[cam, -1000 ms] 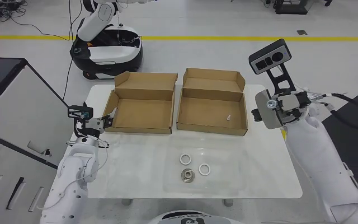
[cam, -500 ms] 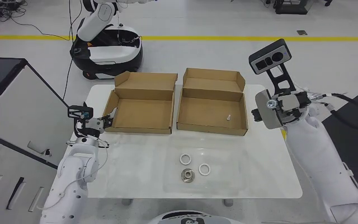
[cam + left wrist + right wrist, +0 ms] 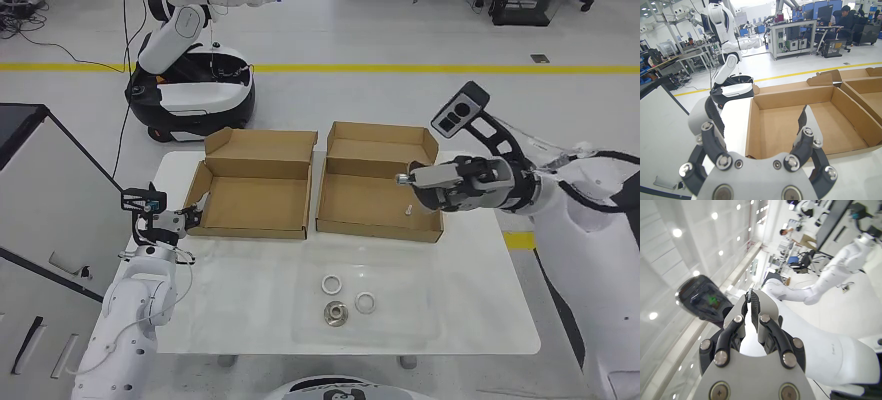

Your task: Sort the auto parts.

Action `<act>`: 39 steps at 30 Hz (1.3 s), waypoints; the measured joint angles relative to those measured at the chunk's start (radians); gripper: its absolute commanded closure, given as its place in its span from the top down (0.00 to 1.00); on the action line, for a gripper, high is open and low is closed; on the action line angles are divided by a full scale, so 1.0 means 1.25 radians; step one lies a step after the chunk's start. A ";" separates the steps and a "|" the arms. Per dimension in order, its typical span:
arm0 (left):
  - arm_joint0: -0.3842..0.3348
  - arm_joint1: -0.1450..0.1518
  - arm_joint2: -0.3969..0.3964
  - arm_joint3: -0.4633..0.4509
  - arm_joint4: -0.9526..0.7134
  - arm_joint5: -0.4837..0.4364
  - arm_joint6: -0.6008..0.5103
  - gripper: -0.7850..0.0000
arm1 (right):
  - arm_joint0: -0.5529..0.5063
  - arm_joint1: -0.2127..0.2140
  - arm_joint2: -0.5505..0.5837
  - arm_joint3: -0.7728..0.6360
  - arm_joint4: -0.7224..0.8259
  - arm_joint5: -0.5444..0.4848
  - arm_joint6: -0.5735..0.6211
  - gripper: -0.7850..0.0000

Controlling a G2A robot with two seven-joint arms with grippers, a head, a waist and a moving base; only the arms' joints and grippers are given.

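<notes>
The right gripper (image 3: 404,180) hangs above the right box (image 3: 375,233), over its inner floor towards the right side. In the right wrist view the right gripper (image 3: 750,298) has its 2 fingers pressed together on a small threaded part (image 3: 748,294), pinched at the very tips.

On the floor of the right box lies 1 white bolt (image 3: 409,210), just nearer than the gripper and apart from it. The left box (image 3: 250,231) stands touching or just beside the right box, both of plain brown cardboard with their lids folded back on the far side.

The left gripper (image 3: 190,215) sits at the left end of the left box, just outside its left wall. In the left wrist view the left gripper (image 3: 757,103) has its fingers spread wide apart with nothing between them, pointing across the left box (image 3: 791,96).

On the near part of the table (image 3: 480,300) lie 2 white rings (image 3: 331,284), 1 to the right of and slightly nearer than the other. A round metal part (image 3: 334,314) lies just nearer than the left ring, apart from it. All 3 are well apart from both grippers.

Any print on the boxes or parts is too small to read.
</notes>
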State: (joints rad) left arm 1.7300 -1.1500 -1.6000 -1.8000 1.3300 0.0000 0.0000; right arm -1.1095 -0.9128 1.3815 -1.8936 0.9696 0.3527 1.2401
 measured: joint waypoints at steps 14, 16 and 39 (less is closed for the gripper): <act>0.000 0.000 0.000 0.000 0.000 0.000 0.000 1.00 | 0.045 0.101 -0.073 0.036 -0.503 0.148 0.034 0.00; 0.000 0.000 0.000 0.000 0.000 0.000 0.000 1.00 | 0.077 0.111 -0.109 0.054 -0.512 0.142 0.040 0.00; 0.000 0.000 0.000 0.000 0.000 0.000 0.000 1.00 | 0.550 0.033 -0.567 0.343 -0.746 0.038 0.108 0.00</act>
State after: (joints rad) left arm 1.7300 -1.1500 -1.6000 -1.8000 1.3300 0.0000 0.0000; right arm -0.4218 -0.8717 0.6732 -1.4642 0.0372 0.4003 1.3752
